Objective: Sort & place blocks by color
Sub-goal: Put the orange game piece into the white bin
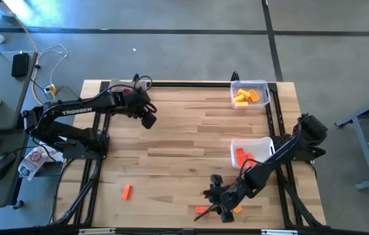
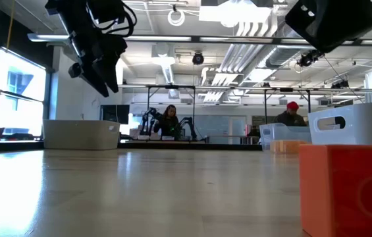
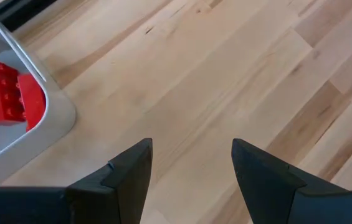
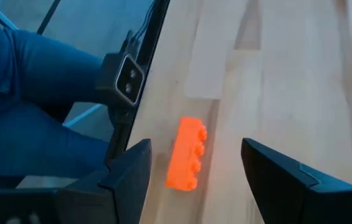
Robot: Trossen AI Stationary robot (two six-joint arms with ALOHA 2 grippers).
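Note:
My right gripper hangs open over the table's near edge. In the right wrist view its fingers stand on either side of an orange block lying flat on the wood, and they touch nothing. This block shows in the high view, with a yellow-orange block close by. Another orange block lies near the left. My left gripper is open above bare wood near the far left, beside a white bin holding red blocks.
A clear bin with yellow-orange blocks stands at the far right, and a white bin with orange-red blocks sits nearer. A camera mount and a person's leg lie just beyond the near edge. In the low view an orange block fills the right foreground.

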